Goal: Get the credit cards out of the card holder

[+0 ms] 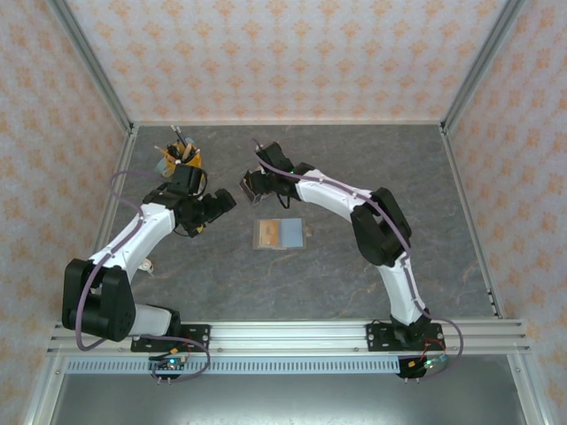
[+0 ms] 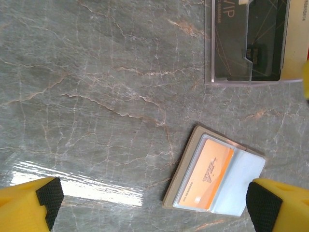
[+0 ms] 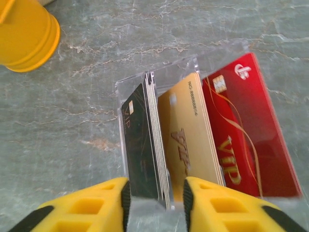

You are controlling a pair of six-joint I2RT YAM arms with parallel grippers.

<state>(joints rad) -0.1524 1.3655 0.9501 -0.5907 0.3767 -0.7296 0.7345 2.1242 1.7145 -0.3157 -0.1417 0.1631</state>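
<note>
The card holder [image 1: 280, 235] lies open and flat on the table's middle, grey-blue inside up. An orange credit card [image 2: 207, 174] sits in its clear pocket. My left gripper [image 1: 219, 204] hovers left of the card holder [image 2: 183, 166], fully open, with nothing between its fingertips [image 2: 48, 195]. My right gripper [image 1: 252, 187] hangs over a clear upright rack [image 3: 166, 72] behind the card holder. Its jaws [image 3: 155, 198] stand partly open around a dark stack of cards [image 3: 140, 145]; the right pad is clear of the stack.
In the rack, gold cards [image 3: 188, 130] and a red card [image 3: 246, 135] stand beside the dark stack. A yellow cup of pens [image 1: 180, 158] stands at the back left. The cup stands close to the rack. Metal frame posts border the table.
</note>
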